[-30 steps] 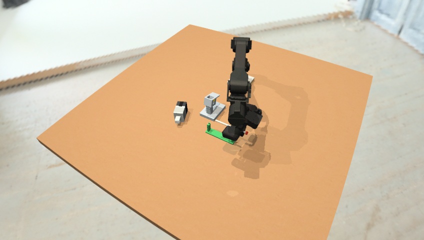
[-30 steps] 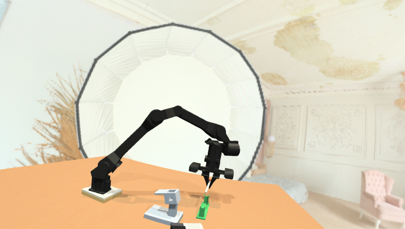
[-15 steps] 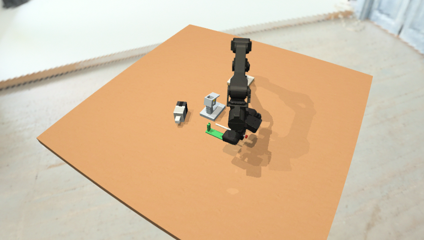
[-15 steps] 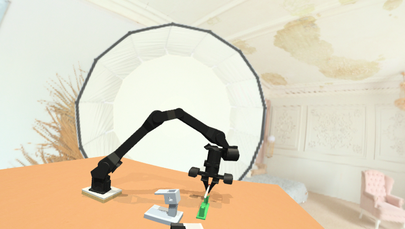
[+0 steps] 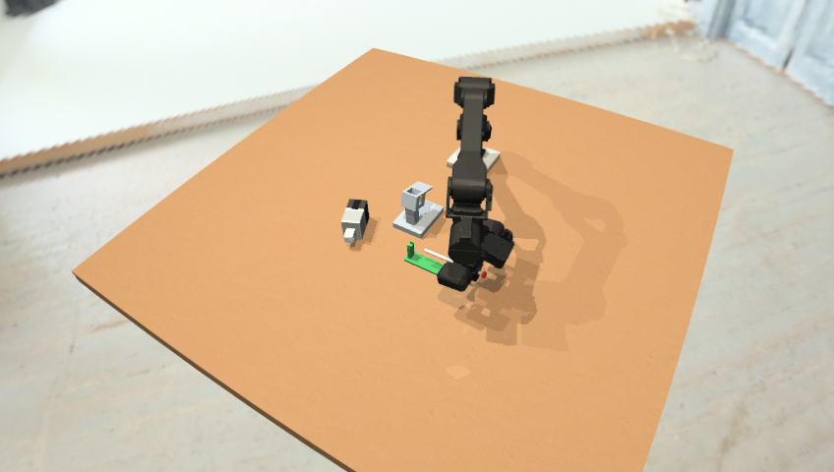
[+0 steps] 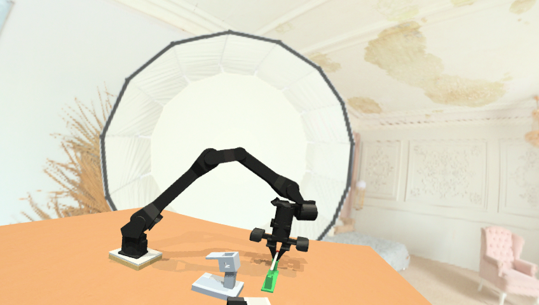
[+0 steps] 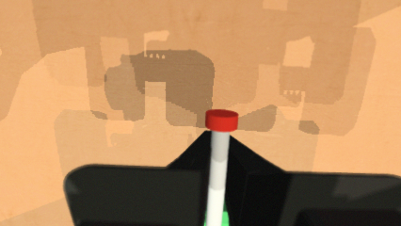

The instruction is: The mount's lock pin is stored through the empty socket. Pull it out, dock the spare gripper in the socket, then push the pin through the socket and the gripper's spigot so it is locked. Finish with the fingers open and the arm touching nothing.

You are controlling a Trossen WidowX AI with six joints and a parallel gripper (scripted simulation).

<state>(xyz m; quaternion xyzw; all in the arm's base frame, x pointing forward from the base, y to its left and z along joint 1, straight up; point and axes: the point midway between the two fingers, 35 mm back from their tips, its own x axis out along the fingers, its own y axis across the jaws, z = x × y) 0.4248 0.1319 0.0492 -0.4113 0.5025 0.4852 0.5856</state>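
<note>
My gripper is shut on the lock pin, a white rod with a red head. The pin is held roughly lengthwise just above the green holder; contact cannot be told. The arm hides the holder's right end in the top view. The grey mount stands left of the arm, its socket empty, with no pin through it. The spare gripper, white and black, lies left of the mount, cut off in the exterior view.
The arm's base plate is behind the mount. The brown table top bears everything, with its front-left edge toward the top camera. The mount's raised socket and the holder's upright posts stand close to my gripper's left side in the top view.
</note>
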